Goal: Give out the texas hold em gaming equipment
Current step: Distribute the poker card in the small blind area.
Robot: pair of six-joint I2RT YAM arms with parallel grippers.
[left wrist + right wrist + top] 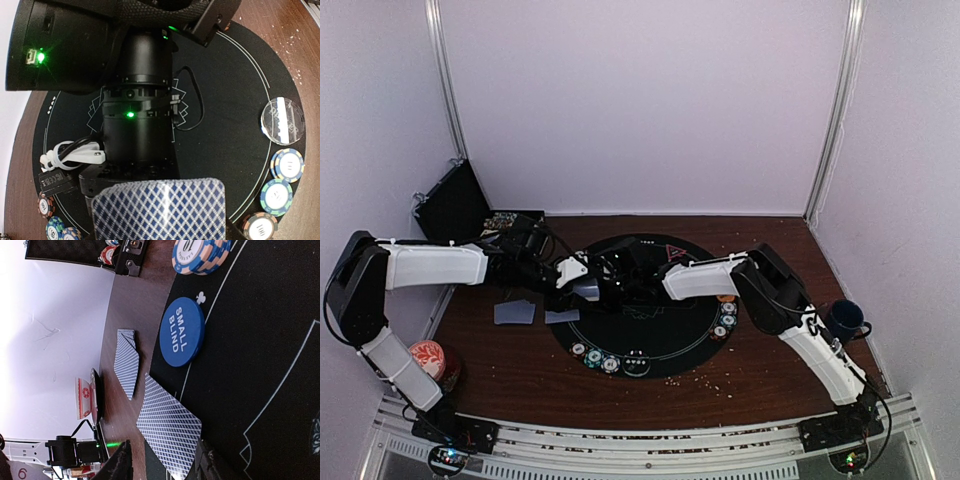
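My left gripper [582,288] is shut on a deck of blue-backed playing cards [160,210], held over the left side of the round black mat [660,342]; the deck hides its jaws. My right gripper [618,278] faces it from the right. In the right wrist view its fingers [119,462] stand apart, open, either side of the deck's near end [170,422], with a gap at the left finger. Two dealt piles of cards [514,312] [562,316] lie on the table left of the mat. A blue SMALL BLIND button [182,332] rests on the mat's edge.
Striped chips sit along the mat's front rim [593,357] and right rim [724,322], near a clear round disc [282,120]. An open black case [455,205] stands at the back left. A red-topped can [428,360] is front left, a dark blue mug [843,318] at the right.
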